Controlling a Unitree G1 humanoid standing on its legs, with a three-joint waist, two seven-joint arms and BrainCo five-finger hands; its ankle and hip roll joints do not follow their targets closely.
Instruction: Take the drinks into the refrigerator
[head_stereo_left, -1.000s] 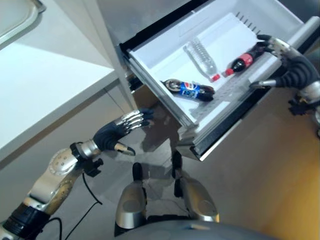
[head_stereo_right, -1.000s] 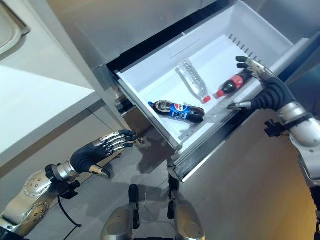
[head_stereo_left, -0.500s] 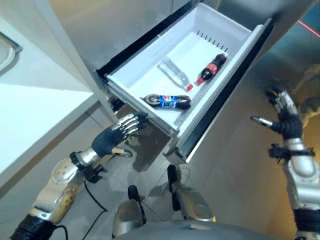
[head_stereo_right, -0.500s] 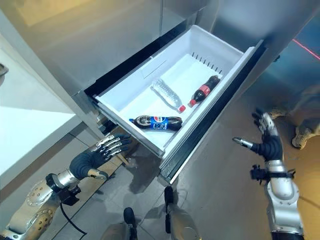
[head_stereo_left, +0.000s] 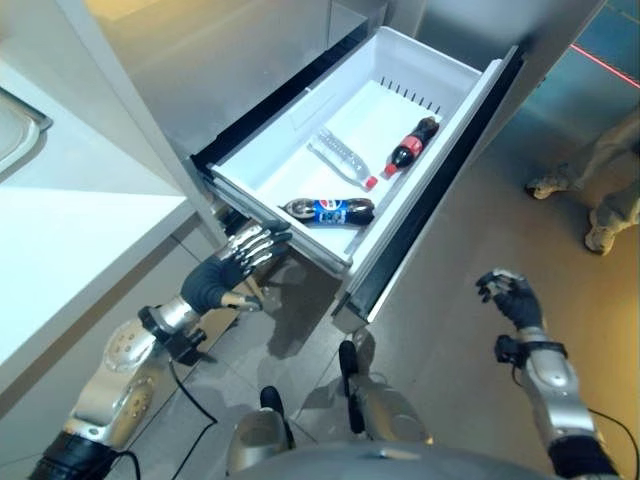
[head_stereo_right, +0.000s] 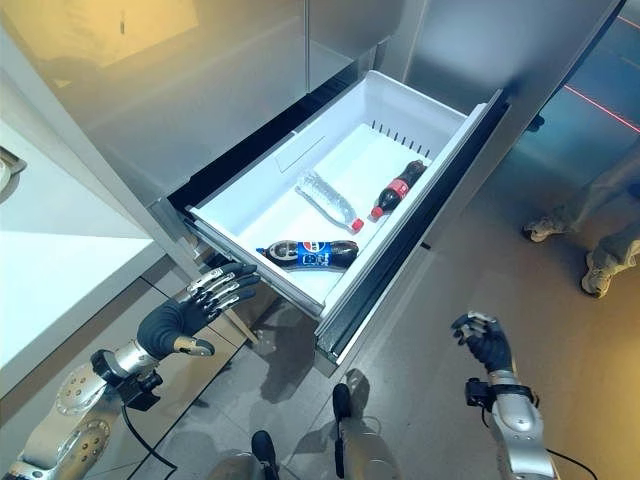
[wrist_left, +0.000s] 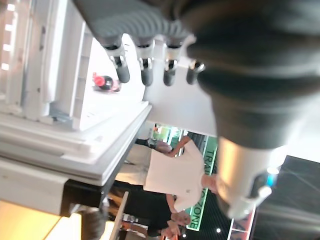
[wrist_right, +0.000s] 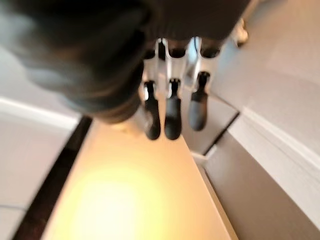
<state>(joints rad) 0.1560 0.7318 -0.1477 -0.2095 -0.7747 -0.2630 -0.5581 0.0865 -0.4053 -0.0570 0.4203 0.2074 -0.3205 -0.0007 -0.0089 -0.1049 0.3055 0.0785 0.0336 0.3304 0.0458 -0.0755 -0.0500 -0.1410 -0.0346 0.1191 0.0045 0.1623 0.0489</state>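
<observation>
The white refrigerator drawer (head_stereo_left: 440, 62) stands pulled out with three bottles lying in it. A dark bottle with a blue label (head_stereo_left: 330, 210) is nearest the front. A clear water bottle (head_stereo_left: 343, 160) lies in the middle, and a cola bottle with a red cap (head_stereo_left: 408, 148) lies by the right wall. My left hand (head_stereo_left: 235, 262) is open, fingers straight, just below the drawer's front left corner and holding nothing. My right hand (head_stereo_left: 510, 297) hangs low to the right, away from the drawer, with fingers loosely bent and nothing in it.
A white counter (head_stereo_left: 70, 230) with a tray's edge (head_stereo_left: 15, 130) runs along the left. The drawer's dark front panel (head_stereo_left: 430, 190) juts out over the grey floor. A person's legs and shoes (head_stereo_left: 600, 190) stand at the far right.
My right hand has left the drawer's front edge by the cola bottle and dropped down to the lower right. The camera has shifted back. The bottles and my left hand are as before.
</observation>
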